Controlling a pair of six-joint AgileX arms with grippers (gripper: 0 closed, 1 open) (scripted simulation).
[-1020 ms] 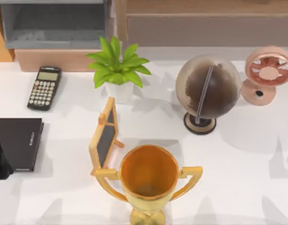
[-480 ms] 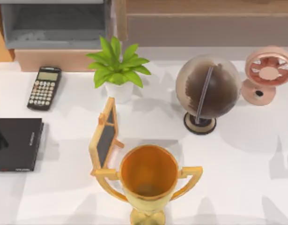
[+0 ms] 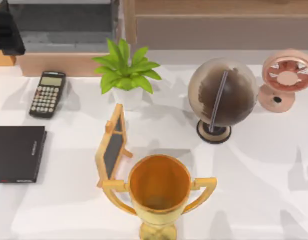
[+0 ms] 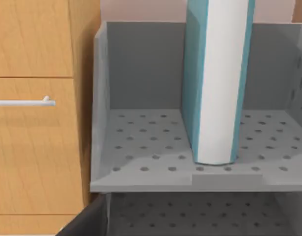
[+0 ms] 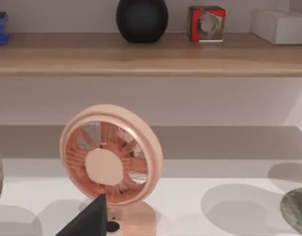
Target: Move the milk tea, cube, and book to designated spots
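Observation:
The book [image 4: 217, 83], teal-blue with white page edges, stands upright on the upper tier of a grey perforated rack [image 4: 141, 147] in the left wrist view. My left gripper [image 3: 8, 35] hangs at the back left corner of the top view, over the rack's [image 3: 58, 25] left end and facing the book from a short way off. A red cube [image 5: 205, 23] with a silver pattern sits on a wooden shelf [image 5: 151, 54]. The milk tea is out of view. A dark part of my right gripper [image 5: 92, 219] shows low in the right wrist view, in front of the pink fan [image 5: 111, 157].
A thin black book [image 3: 16, 152] lies flat at the table's left edge, with a calculator [image 3: 47, 93] behind it. A potted plant [image 3: 124, 75], small chalkboard [image 3: 112, 147], gold trophy [image 3: 159, 187], globe [image 3: 222, 97] and fan [image 3: 285, 77] stand across the table. A wooden cabinet [image 4: 38, 113] flanks the rack.
My left arm has moved from the table's left edge beside the black book to the back, over the rack's left end. Nothing on the table has shifted.

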